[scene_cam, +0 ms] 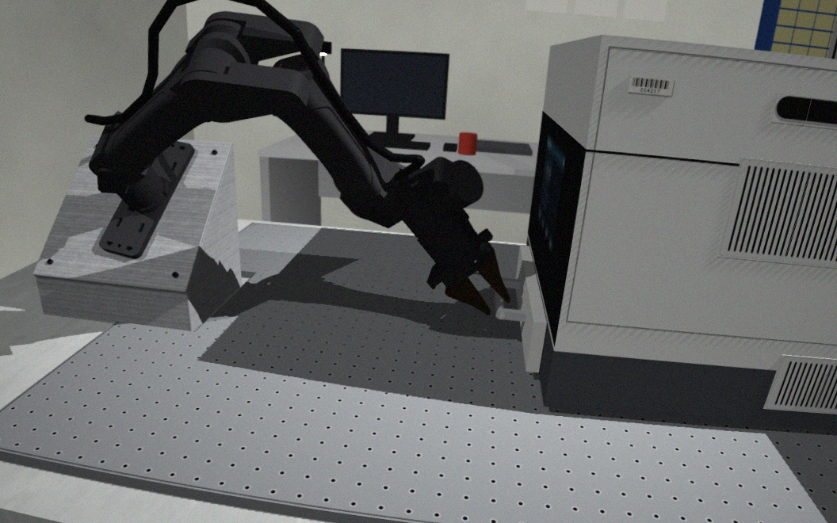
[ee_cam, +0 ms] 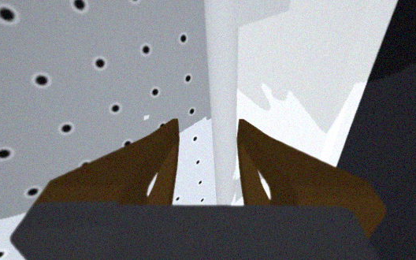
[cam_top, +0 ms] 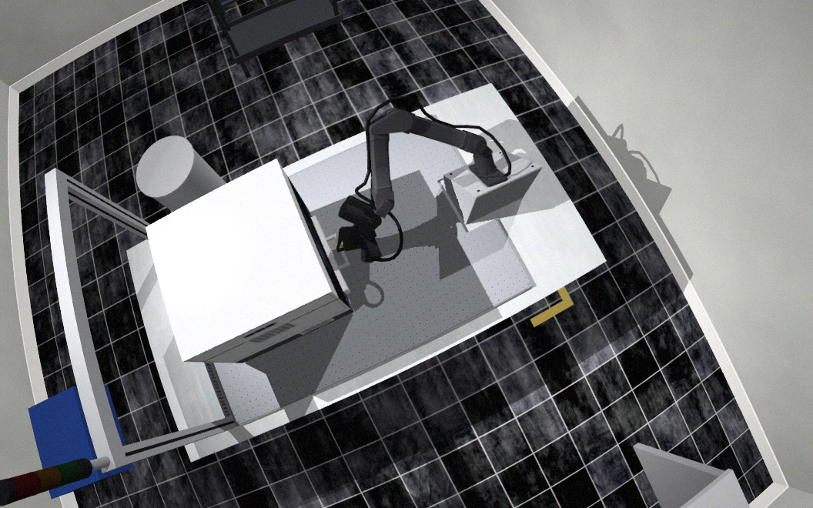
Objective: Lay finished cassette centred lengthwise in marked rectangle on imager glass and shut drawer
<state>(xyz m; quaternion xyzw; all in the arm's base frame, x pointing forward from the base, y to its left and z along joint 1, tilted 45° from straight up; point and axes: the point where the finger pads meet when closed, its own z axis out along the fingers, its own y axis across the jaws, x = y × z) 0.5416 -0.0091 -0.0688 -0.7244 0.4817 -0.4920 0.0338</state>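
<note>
The gel imager IM (cam_top: 239, 259) (scene_cam: 552, 214) is a big white box with a dark front face. Its drawer front (scene_cam: 531, 337) stands close against that face at the bottom. A pale bar handle (scene_cam: 510, 314) sticks out from the drawer front. My gripper (scene_cam: 496, 305) points down at this handle. In the wrist view the handle (ee_cam: 222, 118) runs between my two brown fingers. There is a gap on the left side, so the fingers are open around it and do not clamp it. The cassette FINISHED and the drawer glass are hidden.
The arm's base sits on a grey wedge block (scene_cam: 142, 246) at the back left. A perforated breadboard (scene_cam: 344, 421) covers the table in front. A desk with a monitor (scene_cam: 395, 84) and a red cup (scene_cam: 467, 143) stands behind.
</note>
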